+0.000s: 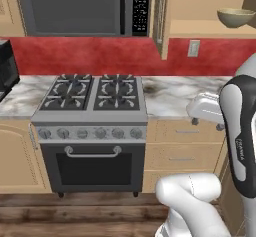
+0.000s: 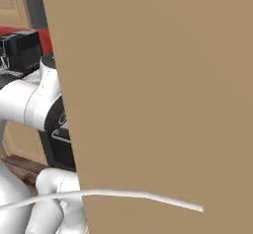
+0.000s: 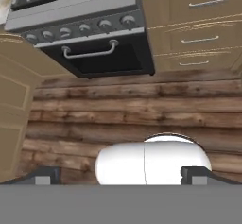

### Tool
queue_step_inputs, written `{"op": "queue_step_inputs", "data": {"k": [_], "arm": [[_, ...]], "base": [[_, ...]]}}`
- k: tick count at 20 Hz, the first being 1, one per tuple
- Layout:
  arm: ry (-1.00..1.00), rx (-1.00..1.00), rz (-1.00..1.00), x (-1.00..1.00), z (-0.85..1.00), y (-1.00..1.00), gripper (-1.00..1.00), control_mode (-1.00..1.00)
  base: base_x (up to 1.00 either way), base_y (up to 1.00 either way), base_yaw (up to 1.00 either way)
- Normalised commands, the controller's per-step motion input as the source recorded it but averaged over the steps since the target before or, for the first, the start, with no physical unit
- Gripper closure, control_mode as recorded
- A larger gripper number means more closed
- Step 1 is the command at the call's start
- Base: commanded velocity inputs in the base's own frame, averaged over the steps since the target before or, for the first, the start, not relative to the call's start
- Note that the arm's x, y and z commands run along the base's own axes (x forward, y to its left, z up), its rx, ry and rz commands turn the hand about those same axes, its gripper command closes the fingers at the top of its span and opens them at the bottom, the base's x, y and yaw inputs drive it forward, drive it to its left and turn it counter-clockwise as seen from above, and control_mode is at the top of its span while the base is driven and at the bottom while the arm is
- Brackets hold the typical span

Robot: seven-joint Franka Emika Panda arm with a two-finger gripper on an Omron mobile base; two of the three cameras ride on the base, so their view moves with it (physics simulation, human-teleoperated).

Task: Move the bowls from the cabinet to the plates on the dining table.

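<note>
While the white robot arm [image 1: 240,131] rises at the right of the left base view, a steel stove [image 1: 92,126] with four burners stands against a red wall. At upper right, the wall cabinet [image 1: 200,11] has its door [image 1: 161,16] swung open, and one olive-beige bowl [image 1: 235,17] sits on its shelf. High over the wood floor [image 3: 118,105], the hand [image 3: 120,175] has its fingertips [image 3: 47,176] spread wide, holding nothing.

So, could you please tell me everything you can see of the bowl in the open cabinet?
The bowl is deep, olive-beige ceramic by its look, with a paler yellowish rim. It stands upright on the wooden shelf of the open cabinet, at the upper right of the left base view. Its right edge is cut off by the frame. Nothing else touches it.
</note>
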Motion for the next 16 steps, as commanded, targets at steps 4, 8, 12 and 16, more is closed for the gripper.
{"op": "queue_step_inputs", "data": {"k": [4, 8, 12, 16], "arm": [[0.00, 0.00, 0.00, 0.00, 0.00, 0.00, -1.00, 1.00], [0.00, 0.00, 0.00, 0.00, 0.00, 0.00, -1.00, 1.00], [0.00, 0.00, 0.00, 0.00, 0.00, 0.00, -1.00, 1.00], [0.00, 0.00, 0.00, 0.00, 0.00, 0.00, -1.00, 1.00]], "base": [[0.85, -0.66, 0.00], [0.86, -0.72, 0.00], [0.72, -0.81, 0.00], [0.91, -0.31, 0.00]]}}
